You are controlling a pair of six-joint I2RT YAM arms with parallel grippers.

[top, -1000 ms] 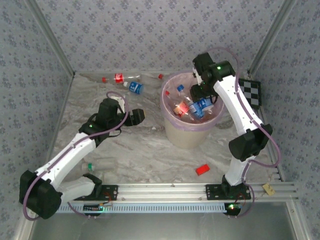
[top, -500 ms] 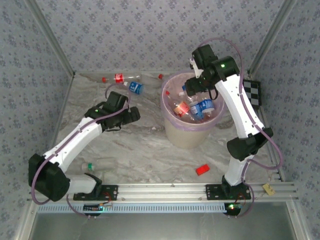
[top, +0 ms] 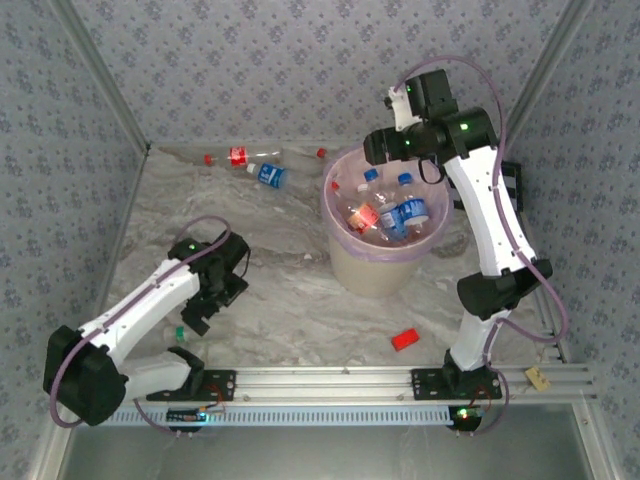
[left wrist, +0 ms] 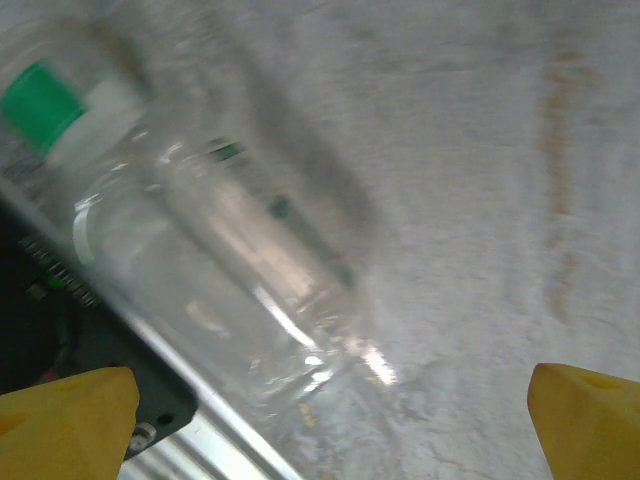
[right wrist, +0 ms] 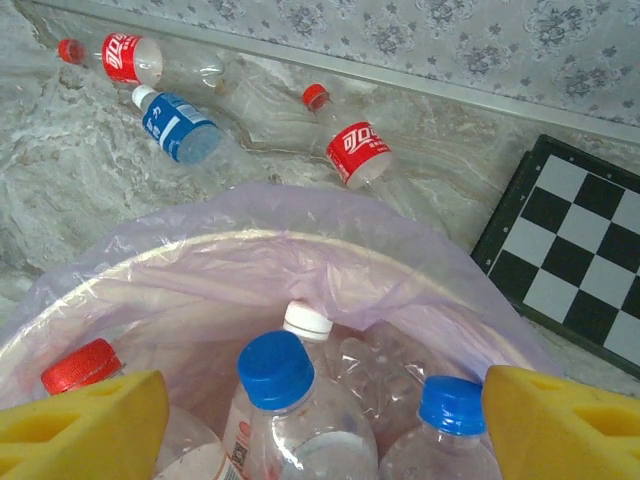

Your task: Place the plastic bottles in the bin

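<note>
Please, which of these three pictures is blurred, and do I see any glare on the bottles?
Left wrist view: heavily blurred; the clear green-capped bottle is smeared, with small white glints on its side. Right wrist view: sharp; the blue-capped bottle in the bin is crisp, with no strong glare. Top external view: sharp, with even light and only soft shadows on the table.

Cream bin [top: 375, 275], pink-purple liner [right wrist: 300, 230]; black-and-white checkerboard [right wrist: 575, 250]; red block [top: 405, 339]; green-capped clear bottle [left wrist: 230, 260]; grey-white marbled table [top: 290, 300].
</note>
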